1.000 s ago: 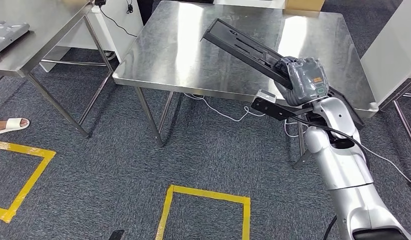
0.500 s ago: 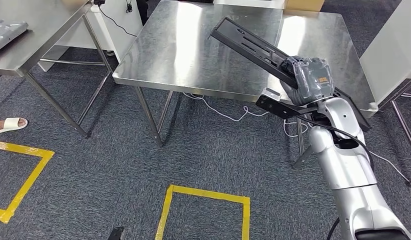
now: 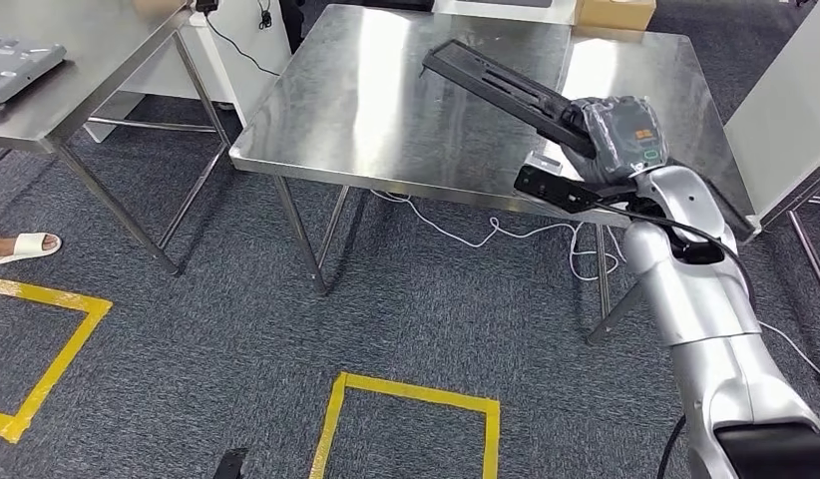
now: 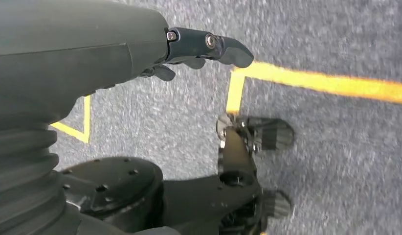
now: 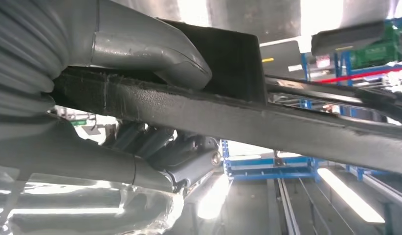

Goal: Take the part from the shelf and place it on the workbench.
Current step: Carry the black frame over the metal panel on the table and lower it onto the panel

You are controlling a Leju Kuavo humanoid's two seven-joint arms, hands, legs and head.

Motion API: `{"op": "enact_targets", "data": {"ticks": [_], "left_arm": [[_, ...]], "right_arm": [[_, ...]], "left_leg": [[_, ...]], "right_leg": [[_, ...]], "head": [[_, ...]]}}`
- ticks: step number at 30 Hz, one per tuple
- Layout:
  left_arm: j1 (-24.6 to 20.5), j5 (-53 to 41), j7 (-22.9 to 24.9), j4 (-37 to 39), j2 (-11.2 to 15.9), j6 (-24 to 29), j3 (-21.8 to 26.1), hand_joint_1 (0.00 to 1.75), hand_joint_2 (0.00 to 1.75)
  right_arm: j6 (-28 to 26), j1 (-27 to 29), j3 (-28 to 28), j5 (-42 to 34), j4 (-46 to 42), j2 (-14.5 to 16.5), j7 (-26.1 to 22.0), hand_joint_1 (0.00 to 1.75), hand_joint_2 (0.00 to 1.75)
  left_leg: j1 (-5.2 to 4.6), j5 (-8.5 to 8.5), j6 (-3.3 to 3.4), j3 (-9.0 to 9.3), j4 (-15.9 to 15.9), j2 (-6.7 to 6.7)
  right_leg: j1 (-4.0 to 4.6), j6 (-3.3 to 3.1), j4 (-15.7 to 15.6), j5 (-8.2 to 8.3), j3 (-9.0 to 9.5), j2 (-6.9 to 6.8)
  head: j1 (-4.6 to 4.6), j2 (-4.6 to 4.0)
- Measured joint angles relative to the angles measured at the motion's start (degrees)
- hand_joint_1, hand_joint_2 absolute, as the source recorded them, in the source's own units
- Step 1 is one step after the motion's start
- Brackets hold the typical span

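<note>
Holding the part (image 3: 506,88), a long flat black panel, in my right hand (image 3: 617,140) over the steel counter (image 3: 366,110). Fingers wrapped round its middle part; far end juts out up-left above the counter top, tilted, looks clear of the surface though I can't be sure at the tip. My judgement: pick from the shelf is done, carry is nearly done, what's left is lowering the part flat onto the counter and letting go.

Right wrist view gives what the head view can't: thick grey thumb (image 5: 155,51) pressed on one face of the part's edge (image 5: 238,117), darker fingers (image 5: 155,147) curled under the other face. Grip looks firm, clamped from both sides.

Left wrist view: left hand (image 4: 199,46) hangs by my side over grey carpet with yellow floor tape (image 4: 316,81). Fingers loosely curled, nothing in them.

Head view also shows a second counter (image 3: 97,60) off to the left and a sandalled foot (image 3: 22,246) of a person at the frame edge.
</note>
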Motion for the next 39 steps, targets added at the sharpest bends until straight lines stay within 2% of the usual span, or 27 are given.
{"op": "enact_targets", "data": {"ticks": [2,3,5,6,8,9,10,11,13,14,15,17,19,21,23,24,25,26,27,28,29,30,31,33,35,37,39], "left_arm": [[-0.1,0.0,0.0,0.0,0.1,0.1,0.2,0.0,1.75],[-0.1,-0.1,0.1,0.0,0.1,0.2,0.3,0.0,1.75],[-0.1,-0.1,0.0,0.0,0.1,0.3,0.4,0.0,1.75],[-0.1,-0.1,0.0,0.0,0.1,0.3,0.4,0.0,1.75],[-0.1,-0.1,0.0,0.0,0.0,0.3,0.5,0.0,1.75],[-0.1,-0.1,0.0,0.0,0.0,0.3,0.6,0.0,1.75],[-0.1,-0.1,0.0,0.0,-0.1,0.3,0.6,0.0,1.75],[-0.1,-0.1,0.0,0.0,-0.1,0.3,0.6,0.0,1.75],[-0.1,-0.1,0.0,0.0,0.0,0.3,0.7,0.0,1.75],[-0.1,-0.1,0.0,0.0,0.1,0.3,0.8,0.0,1.75],[-0.2,-0.1,-0.1,0.0,0.1,0.3,0.8,0.0,1.75],[-0.3,-0.1,-0.2,-0.1,0.0,0.3,0.8,0.0,1.75],[-0.3,-0.1,-0.2,-0.1,0.0,0.3,0.8,0.0,1.75],[-0.2,-0.1,-0.2,-0.1,-0.2,0.3,0.9,0.0,1.75],[-0.3,0.0,-0.3,-0.1,-0.4,0.0,0.9,0.0,1.75],[-0.4,0.0,-0.3,-0.1,-0.7,-0.1,0.9,0.0,1.75],[-0.4,0.0,-0.3,-0.1,-0.9,-0.2,0.9,0.0,1.75],[-0.3,0.0,-0.3,-0.1,-1.1,-0.3,0.9,0.0,1.75],[-0.3,0.0,-0.3,-0.1,-1.3,-0.3,0.9,0.0,1.75],[-0.2,0.0,-0.4,0.0,-1.4,-0.2,0.9,0.0,1.75],[-0.2,0.0,-0.4,0.0,-1.4,-0.2,0.9,0.0,1.75],[-0.2,0.0,-0.4,0.0,-1.4,-0.2,0.9,0.0,1.75],[-0.2,0.0,-0.4,0.0,-1.4,-0.1,1.0,0.0,1.75],[-0.1,0.1,-0.5,0.0,-1.5,-0.1,1.1,0.0,1.75],[0.0,0.1,-0.5,0.0,-1.5,-0.1,1.2,0.0,1.75],[-0.1,0.1,-0.5,0.0,-1.6,-0.1,1.3,0.0,1.75],[-0.1,0.1,-0.5,0.0,-1.6,-0.1,1.4,0.0,1.75]], "right_arm": [[0.3,-1.3,0.7,-0.2,1.4,0.5,-0.2,1.75,1.75],[0.4,-1.6,0.9,-0.2,1.9,0.7,-0.2,1.75,1.75],[0.4,-2.4,1.2,-0.3,2.6,1.1,-0.1,1.75,1.75],[0.4,-3.0,1.4,-0.3,3.0,1.4,-0.1,1.75,1.75],[0.7,-4.0,2.0,-0.3,3.9,2.0,-0.1,1.75,1.75],[0.8,-4.5,2.3,-0.3,4.4,2.4,-0.1,1.75,1.75],[1.0,-4.9,2.7,-0.3,4.9,2.7,-0.1,1.75,1.75],[1.2,-5.2,3.0,-0.3,5.4,3.0,-0.2,1.75,1.75],[1.5,-6.1,3.5,-0.3,6.3,3.4,-0.2,1.75,1.75],[1.6,-6.5,3.7,-0.3,6.7,3.5,-0.1,1.75,1.75],[1.6,-6.9,4.0,-0.3,7.1,3.6,-0.1,1.75,1.75],[1.7,-7.3,4.3,-0.3,7.7,3.8,-0.1,1.75,1.75],[1.7,-7.5,4.5,-0.3,7.9,3.9,-0.1,1.75,1.75],[1.6,-8.0,4.5,-0.3,8.1,3.9,-0.1,1.75,1.75],[1.7,-8.6,4.7,-0.3,8.6,3.8,-0.1,1.75,1.75],[1.7,-8.7,4.8,-0.3,8.9,3.8,-0.1,1.75,1.75],[1.8,-8.6,4.9,-0.3,9.2,3.8,-0.1,1.75,1.75],[1.8,-8.6,5.1,-0.3,9.5,3.8,-0.1,1.75,1.75],[1.9,-8.6,5.3,-0.3,9.8,3.8,-0.1,1.75,1.75],[1.9,-8.7,5.5,-0.3,10.1,3.8,-0.1,1.75,1.75],[1.9,-8.9,5.7,-0.3,10.4,3.8,-0.2,1.75,1.75],[1.9,-9.0,5.8,-0.4,10.7,3.9,-0.2,1.75,1.75],[1.9,-9.0,6.0,-0.4,10.9,4.0,-0.3,1.75,1.75],[1.9,-8.9,6.3,-0.4,11.2,4.1,-0.4,1.75,1.75],[1.8,-9.0,6.5,-0.4,11.4,4.3,-0.4,1.75,1.75],[1.7,-9.1,6.7,-0.4,11.6,4.4,-0.4,1.75,1.75],[1.6,-9.2,6.9,-0.4,11.8,4.6,-0.4,1.75,1.75]], "left_leg": [[0.05,-0.73,-0.92,-0.07,0.6,0.23],[0.23,-1.03,-1.3,-0.11,0.7,0.28],[0.55,-1.76,-1.64,-1.01,2.9,0.16],[0.53,-2.58,-1.65,-2.61,5.6,-0.03],[0.18,-5.47,-1.2,-7.32,13.3,-0.4],[-0.12,-6.69,-0.74,-9.56,16.3,-0.55],[-0.55,-6.83,0.03,-10.88,17.1,-0.64],[-1.16,-5.47,1.15,-11.02,15.6,-0.76],[-2.89,0.22,4.37,-8.81,8.1,-1.38],[-3.66,2.41,5.61,-7.55,4.8,-1.71],[-4.35,3.63,6.36,-6.62,2.7,-1.96],[-4.98,3.79,6.51,-5.34,0.9,-2.02],[-4.61,4.39,6.93,-3.11,-1.6,-1.84],[-3.93,5.01,7.37,-0.99,-3.9,-1.59],[-3.55,4.75,7.1,-0.13,-4.4,-1.47],[-3.27,4.41,6.68,0.11,-4.4,-1.46],[-2.94,3.99,6.13,0.33,-4.2,-1.49],[-2.51,3.48,5.46,0.5,-3.9,-1.53],[-2.01,2.85,4.71,0.57,-3.3,-1.57],[-1.62,2.03,3.83,0.47,-2.3,-1.59],[-1.35,1.08,2.9,0.12,-1.2,-1.6],[-1.27,0.24,2.13,-0.24,0.0,-1.6],[-1.29,-0.4,1.59,-0.59,0.8,-1.61],[-1.12,-1.04,1.13,-0.78,1.4,-1.59],[-0.79,-1.98,0.74,-0.98,2.5,-1.5],[-0.65,-4.41,0.27,-3.1,7.5,-1.41],[-0.66,-7.26,0.1,-7.36,15.0,-1.42]], "right_leg": [[0.19,-2.11,0.4,-0.64,-0.07,-0.01],[0.14,-2.83,0.8,-0.39,0.18,0.2],[0.36,-3.56,1.0,-0.54,0.58,0.68],[0.6,-3.78,1.1,-0.68,0.83,0.92],[1.31,-4.29,1.0,-1.07,1.21,1.48],[1.77,-4.64,1.0,-1.32,1.46,1.78],[2.36,-5.03,1.0,-1.63,1.81,2.07],[3.02,-5.4,1.0,-1.96,2.27,2.31],[3.89,-6.08,0.9,-2.64,3.2,2.61],[3.98,-6.17,0.7,-2.91,3.63,2.72],[3.84,-6.09,0.3,-3.11,3.96,2.82],[3.53,-5.61,-0.7,-3.26,4.69,2.97],[3.82,-5.52,-1.2,-3.47,5.16,2.68],[4.06,-5.59,1.3,-4.45,3.93,2.13],[3.52,-5.19,8.1,-6.3,-0.17,1.84],[3.1,-4.71,11.4,-6.95,-2.57,1.77],[2.58,-4.0,13.2,-6.89,-4.34,1.66],[1.99,-2.97,12.7,-5.73,-4.99,1.5],[1.39,-1.76,10.0,-3.72,-4.42,1.24],[0.74,-0.5,5.9,-1.38,-3.11,0.8],[0.46,0.34,2.6,0.37,-1.74,0.47],[0.33,0.35,0.5,1.26,-0.85,0.34],[0.32,-0.15,-0.2,1.37,-0.5,0.32],[0.44,-1.86,0.4,0.78,-0.63,0.74],[0.34,-2.74,0.6,0.46,-0.32,1.01],[0.3,-3.34,0.5,0.13,0.28,1.2],[0.46,-3.86,0.4,-0.25,0.75,1.31]], "head": [[-0.17,0.0],[-0.4,0.0],[-0.63,0.0],[-0.67,0.0],[-0.87,0.0],[-0.9,0.0],[-0.94,0.0],[-0.96,0.0],[-0.84,0.0],[-0.55,0.0],[-0.44,0.0],[-0.46,0.0],[-0.67,0.0],[-0.52,0.0],[-0.45,0.0],[-0.46,0.0],[-0.46,0.0],[-0.45,0.0],[-0.42,0.0],[-0.36,0.0],[-0.18,0.0],[-0.11,0.0],[-0.17,0.0],[-0.53,0.0],[-0.72,0.0],[-0.82,0.0],[-0.9,0.0]]}}
